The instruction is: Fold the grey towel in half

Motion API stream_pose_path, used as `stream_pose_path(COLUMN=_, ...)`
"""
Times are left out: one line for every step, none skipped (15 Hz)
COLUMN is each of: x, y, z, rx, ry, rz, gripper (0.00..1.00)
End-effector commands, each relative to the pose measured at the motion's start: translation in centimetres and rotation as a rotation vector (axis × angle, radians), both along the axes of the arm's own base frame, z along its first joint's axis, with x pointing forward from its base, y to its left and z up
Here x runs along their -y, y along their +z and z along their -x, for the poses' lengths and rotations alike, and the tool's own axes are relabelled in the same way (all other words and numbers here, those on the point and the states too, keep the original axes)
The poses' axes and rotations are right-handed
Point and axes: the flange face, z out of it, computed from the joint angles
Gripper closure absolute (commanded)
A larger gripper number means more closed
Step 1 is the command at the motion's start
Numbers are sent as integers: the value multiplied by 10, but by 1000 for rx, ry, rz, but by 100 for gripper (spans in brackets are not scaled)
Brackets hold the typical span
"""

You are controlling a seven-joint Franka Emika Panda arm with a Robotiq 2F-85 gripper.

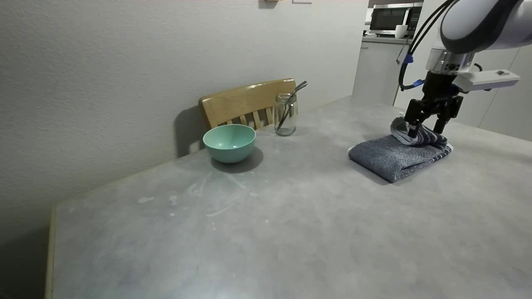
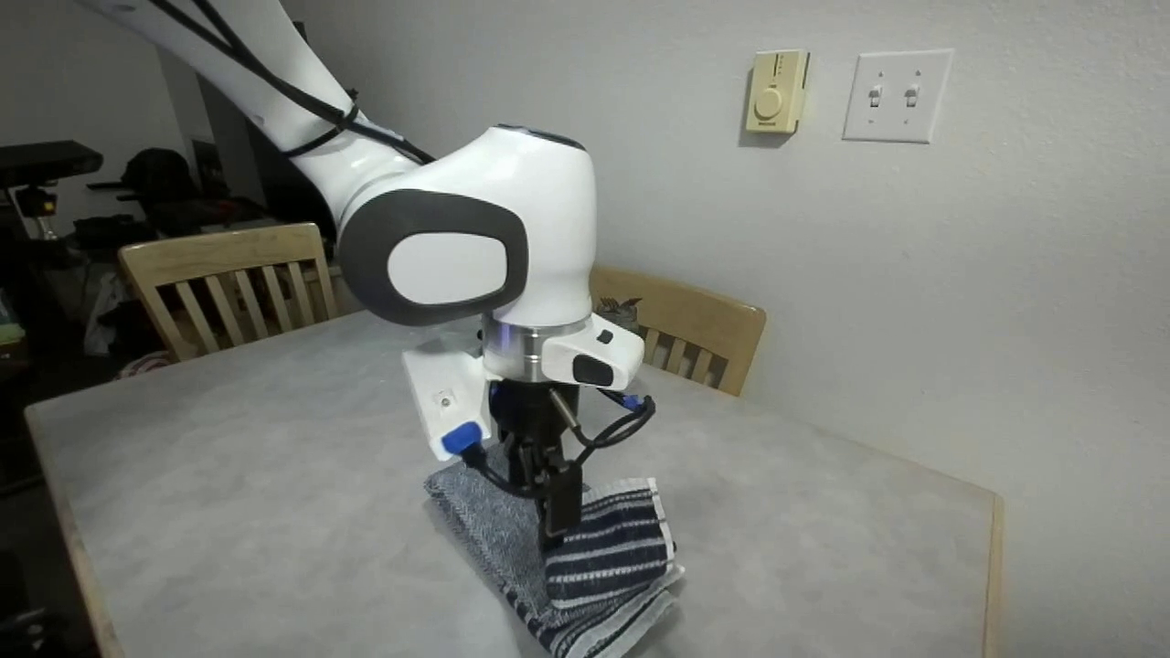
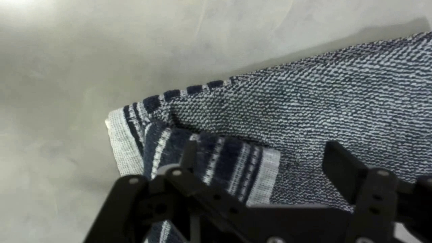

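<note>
Fingers (image 3: pixel 342 168) spread wide, the robot's hand (image 3: pixel 260 152) hangs low over the grey towel (image 1: pixel 380 155), one finger above its dark-and-white striped end, the other above plain terry; whether either touches the cloth cannot be told. The towel lies in folded layers on a pale grey surface (image 1: pixel 257 241), the striped end turned back on top. Well apart from it, a glass jar (image 1: pixel 288 128) of utensils (image 1: pixel 301 86) stands near a teal bowl (image 1: pixel 229 145), with a wooden chair (image 1: pixel 245 97) just beyond the surface's edge and, farther off, a microwave (image 1: pixel 387 20) with a white mug (image 1: pixel 400 31) close by.
</note>
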Motion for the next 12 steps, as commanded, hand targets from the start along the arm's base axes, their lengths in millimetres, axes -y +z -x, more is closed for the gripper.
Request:
stream_pose_path(x=-5, y=-2, z=-13, rx=0, ry=13, rz=78, gripper=0)
stream_pose_path(x=-7, y=-1, z=-15, rx=-2, ry=13, rz=102, gripper=0)
stream_pose_path(x=-9, y=-1, z=-16, rx=-3, ry=14, rz=123, gripper=0)
stream_pose_path(x=-10, y=-1, z=-17, rx=-5, ry=14, rz=151, gripper=0)
stream_pose_path(x=-11, y=-2, z=-18, rx=-7, ry=15, rz=178, gripper=0)
stream_pose_path(x=-10, y=-2, z=-18, rx=-11, ry=15, rz=206, gripper=0)
stream_pose_path(x=-10, y=-3, z=-17, rx=-17, ry=14, rz=229, gripper=0)
stream_pose_path(x=-9, y=-4, z=-17, rx=-23, ry=12, rz=249, gripper=0)
stream_pose_path(x=-8, y=-5, z=-17, rx=-28, ry=8, rz=264, gripper=1)
stream_pose_path(x=-7, y=-7, z=-16, rx=-33, ry=5, rz=276, gripper=4)
stream_pose_path(x=-6, y=-9, z=-16, rx=-37, ry=0, rz=284, gripper=4)
stream_pose_path(x=-5, y=-11, z=-16, rx=-39, ry=-4, rz=288, gripper=6)
